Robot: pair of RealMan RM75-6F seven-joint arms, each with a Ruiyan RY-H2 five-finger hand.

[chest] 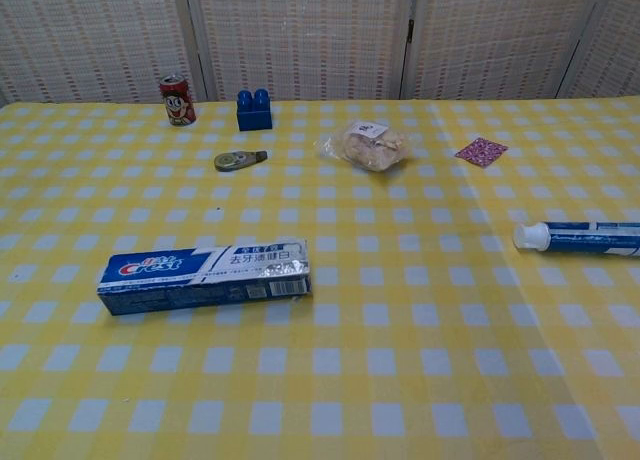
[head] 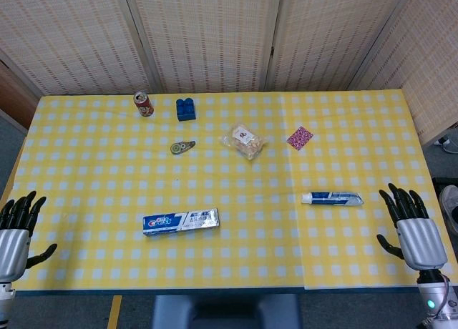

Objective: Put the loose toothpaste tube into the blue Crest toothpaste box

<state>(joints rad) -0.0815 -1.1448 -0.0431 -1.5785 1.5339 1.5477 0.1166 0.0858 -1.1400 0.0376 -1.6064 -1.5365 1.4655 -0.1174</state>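
The blue Crest toothpaste box [head: 180,221] [chest: 204,275] lies flat on the yellow checked table, left of centre near the front. The loose toothpaste tube [head: 331,198] [chest: 582,238], white and blue with a white cap pointing left, lies to the right, partly cut off in the chest view. My left hand [head: 16,225] is at the table's front left corner, fingers spread, holding nothing. At the front right edge my right hand [head: 414,227] is also spread and empty, a short way right of the tube. Neither hand shows in the chest view.
Along the back stand a red can [head: 144,104] [chest: 177,100] and a blue toy brick [head: 186,109] [chest: 254,110]. A small tape dispenser [head: 182,147] [chest: 238,160], a clear snack bag [head: 244,141] [chest: 370,145] and a pink patterned square [head: 299,137] [chest: 481,151] lie mid-table.
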